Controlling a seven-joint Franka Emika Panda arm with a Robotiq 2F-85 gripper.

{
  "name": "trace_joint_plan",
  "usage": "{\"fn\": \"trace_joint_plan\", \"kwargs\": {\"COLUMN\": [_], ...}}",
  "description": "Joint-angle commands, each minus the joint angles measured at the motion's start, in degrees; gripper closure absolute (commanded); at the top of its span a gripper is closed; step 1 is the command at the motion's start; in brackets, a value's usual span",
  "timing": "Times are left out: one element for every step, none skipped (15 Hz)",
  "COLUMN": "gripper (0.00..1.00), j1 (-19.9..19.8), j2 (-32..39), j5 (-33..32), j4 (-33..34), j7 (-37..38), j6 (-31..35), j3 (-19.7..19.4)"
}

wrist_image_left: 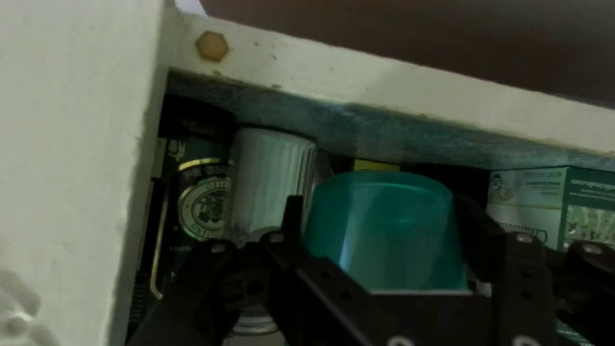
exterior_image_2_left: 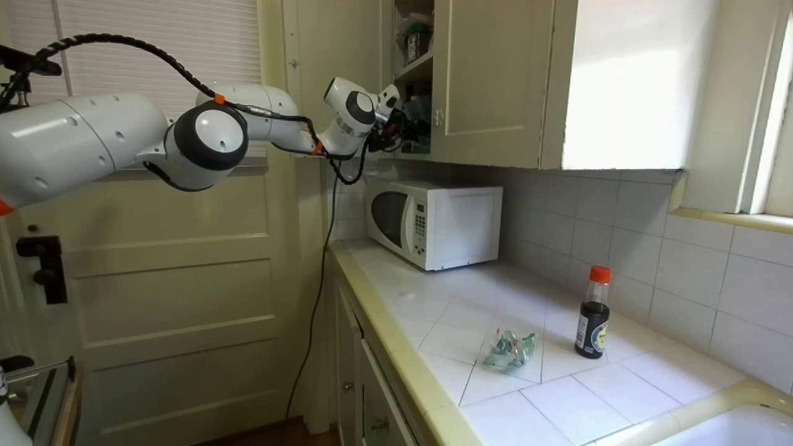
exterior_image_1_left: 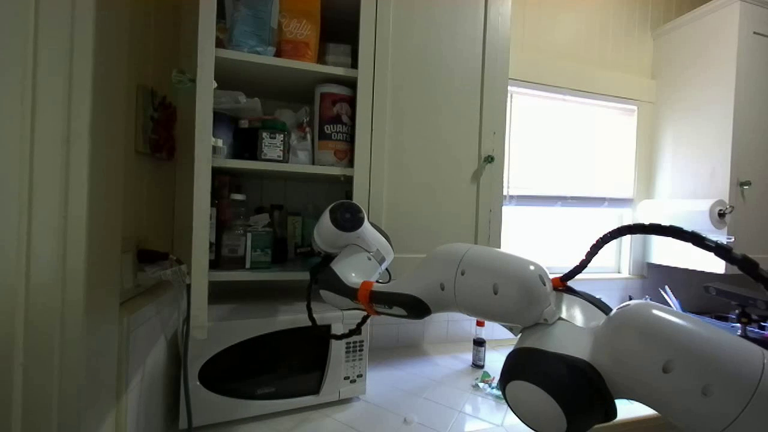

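Gripping a translucent green container [wrist_image_left: 384, 240] from both sides, the gripper [wrist_image_left: 378, 206] is holding it at the open cupboard [exterior_image_1_left: 366, 78], with a green-and-white box [wrist_image_left: 528, 202] sitting nearby.

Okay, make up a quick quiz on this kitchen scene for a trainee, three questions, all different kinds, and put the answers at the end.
1. What colour is the translucent item gripped by the hand?

2. The red-capped bottle on the counter is: a) lying on its side, b) upright, c) upside down.

3. Fill in: below the open cabinet shelves stands a white ____.

Key: 1. Teal green. 2. b. 3. Microwave.
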Motion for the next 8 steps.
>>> {"fn": "trace_joint_plan", "kwargs": {"gripper": [0.48,0.48,0.48,0.48,0.48,0.48,0.48,0.48], "j1": [-1.50,-2.03,-2.41,-2.81,-3.16,-3.46,-3.73,-4.00], "j2": [-0.37,-0.47,-0.51,-0.57,-0.65,-0.64,-0.63,-0.66], "j5": [2.75,3.69,4.51,5.44,6.35,7.18,7.90,8.70], "j4": [0.00,0.00,0.01,0.01,0.02,0.02,0.02,0.02], "j7": [-2.65,-3.71,-4.67,-5.60,-6.82,-7.85,-8.80,-10.05], "j6": [1.99,1.96,1.84,1.55,0.88,0.86,0.77,0.51], "j3": [2.75,3.88,4.74,5.58,6.44,7.13,7.69,8.50]}}
